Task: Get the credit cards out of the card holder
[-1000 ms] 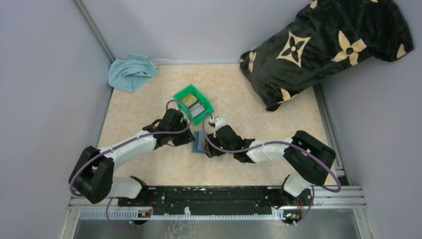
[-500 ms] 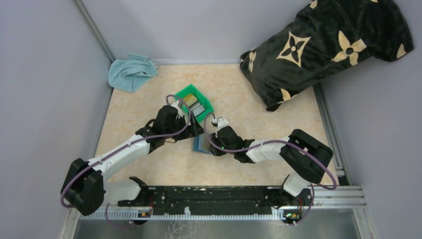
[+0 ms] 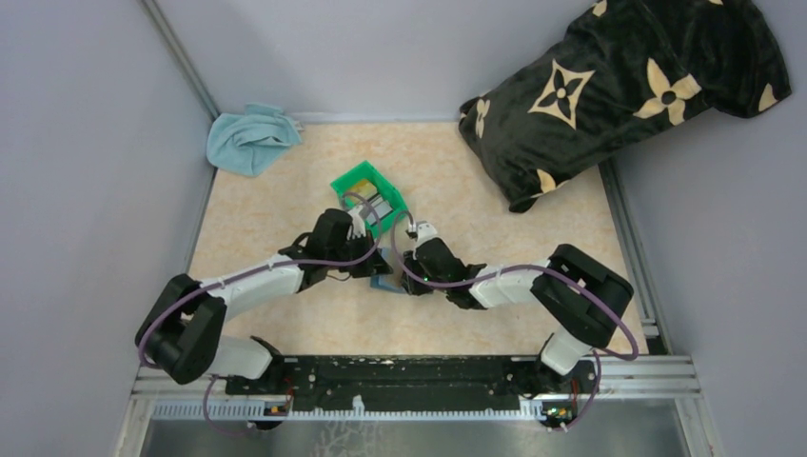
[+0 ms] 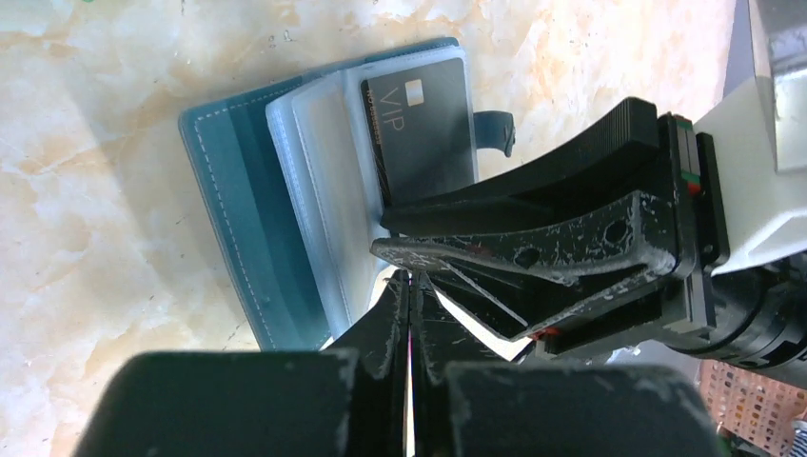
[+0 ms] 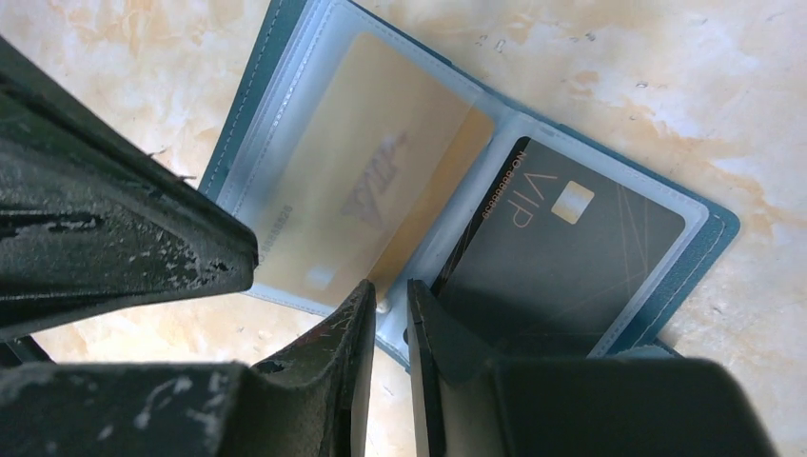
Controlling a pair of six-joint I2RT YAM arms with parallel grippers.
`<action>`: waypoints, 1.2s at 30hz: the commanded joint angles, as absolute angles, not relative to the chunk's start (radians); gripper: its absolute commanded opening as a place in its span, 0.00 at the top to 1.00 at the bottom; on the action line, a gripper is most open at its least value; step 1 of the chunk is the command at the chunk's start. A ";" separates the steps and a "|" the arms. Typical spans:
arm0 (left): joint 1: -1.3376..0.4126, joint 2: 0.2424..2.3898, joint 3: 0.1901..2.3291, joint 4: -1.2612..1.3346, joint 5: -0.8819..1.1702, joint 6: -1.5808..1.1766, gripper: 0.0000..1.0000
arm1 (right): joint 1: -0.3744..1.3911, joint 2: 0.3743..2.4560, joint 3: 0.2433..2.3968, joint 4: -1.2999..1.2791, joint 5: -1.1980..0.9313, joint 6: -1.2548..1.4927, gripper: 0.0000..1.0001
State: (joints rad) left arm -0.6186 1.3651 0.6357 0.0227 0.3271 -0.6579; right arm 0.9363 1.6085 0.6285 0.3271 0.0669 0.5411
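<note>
Open card holder lies flat on the table, with the right gripper's tips at it and the left's above it.

- left gripper: fingers pressed fully together, tips above the clear sleeves. You cannot tell whether they have nipped any plastic or card.
- right gripper: narrow gap, with the sleeve edge at the fold caught between the fingers. This reads as a steadying grip on the holder.
- gold card shows through the frosted sleeve just ahead and left of the right fingertips. The black VIP card is just ahead and to their right.

Likely step: drawing a card out while the right side anchors. If the left pinch came up empty, open it and bite a bare card edge only, not the sleeve. Pull low, along the sleeve's length. If the holder lifts, ease off.
</note>
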 commanded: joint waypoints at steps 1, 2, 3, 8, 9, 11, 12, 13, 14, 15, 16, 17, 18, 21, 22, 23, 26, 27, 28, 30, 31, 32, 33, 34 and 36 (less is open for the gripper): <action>-0.623 1.382 0.640 0.046 0.350 -0.617 1.00 | 0.912 1.621 0.624 0.355 0.063 0.559 0.80; -0.623 1.394 0.638 0.037 0.345 -0.614 1.00 | 0.909 1.619 0.621 0.358 0.060 0.561 0.80; -0.623 1.409 0.635 0.034 0.337 -0.612 1.00 | 0.908 1.616 0.619 0.359 0.058 0.562 0.80; -0.622 1.518 0.612 0.041 0.291 -0.626 1.00 | 0.899 1.596 0.605 0.371 0.055 0.565 0.77; -0.621 1.541 0.611 0.046 0.284 -0.631 1.00 | 0.896 1.590 0.596 0.379 0.054 0.569 0.74; -0.621 1.578 0.609 0.054 0.279 -0.635 1.00 | 0.886 1.580 0.577 0.397 0.047 0.583 0.69; -0.621 1.591 0.606 0.062 0.282 -0.636 1.00 | 0.878 1.577 0.568 0.410 0.036 0.590 0.66; -0.621 1.599 0.606 0.072 0.288 -0.639 1.00 | 0.868 1.577 0.557 0.426 0.022 0.597 0.64; -0.622 1.605 0.603 0.083 0.295 -0.642 1.00 | 0.856 1.582 0.548 0.444 0.005 0.606 0.62; -0.621 1.606 0.599 0.091 0.302 -0.644 1.00 | 0.848 1.588 0.540 0.461 -0.011 0.613 0.61; -0.621 1.605 0.597 0.094 0.308 -0.646 1.00 | 0.838 1.593 0.531 0.481 -0.030 0.623 0.60; -0.621 1.602 0.595 0.095 0.310 -0.646 1.00 | 0.831 1.600 0.523 0.502 -0.043 0.633 0.60; -0.621 1.597 0.595 0.094 0.311 -0.646 1.00 | 0.823 1.605 0.513 0.524 -0.062 0.644 0.59; -0.621 1.569 0.595 0.076 0.301 -0.642 1.00 | 0.807 1.619 0.500 0.566 -0.088 0.662 0.58; -0.621 1.556 0.595 0.066 0.298 -0.640 1.00 | 0.808 1.620 0.499 0.566 -0.088 0.662 0.58; -0.621 1.542 0.597 0.055 0.293 -0.639 1.00 | 0.806 1.622 0.499 0.565 -0.088 0.659 0.58; -0.621 1.500 0.600 0.033 0.276 -0.632 1.00 | 0.806 1.624 0.505 0.552 -0.080 0.649 0.59; -0.618 1.490 0.604 0.024 0.269 -0.631 1.00 | 0.805 1.625 0.506 0.550 -0.076 0.648 0.59; -0.616 1.484 0.608 0.014 0.266 -0.630 1.00 | 0.805 1.622 0.505 0.547 -0.073 0.648 0.59; -0.611 1.467 0.610 0.004 0.265 -0.628 1.00 | 0.804 1.613 0.500 0.547 -0.071 0.648 0.60; -0.609 1.461 0.610 0.002 0.263 -0.628 1.00 | 0.804 1.604 0.498 0.546 -0.069 0.647 0.60; -0.608 1.457 0.610 0.002 0.258 -0.625 1.00 | 0.802 1.596 0.496 0.544 -0.069 0.645 0.60; -0.608 1.457 0.611 0.002 0.251 -0.623 1.00 | 0.800 1.587 0.496 0.537 -0.065 0.645 0.60; -0.604 1.463 0.612 0.002 0.246 -0.620 1.00 | 0.798 1.577 0.497 0.532 -0.061 0.644 0.60; -0.599 1.482 0.616 0.006 0.248 -0.617 1.00 | 0.791 1.567 0.496 0.525 -0.064 0.641 0.60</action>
State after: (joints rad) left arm -0.6094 1.4769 0.6167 0.0238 0.2718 -0.6456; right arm 0.8104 1.6035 0.5163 0.5518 -0.0826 0.6556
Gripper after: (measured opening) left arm 0.004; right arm 0.403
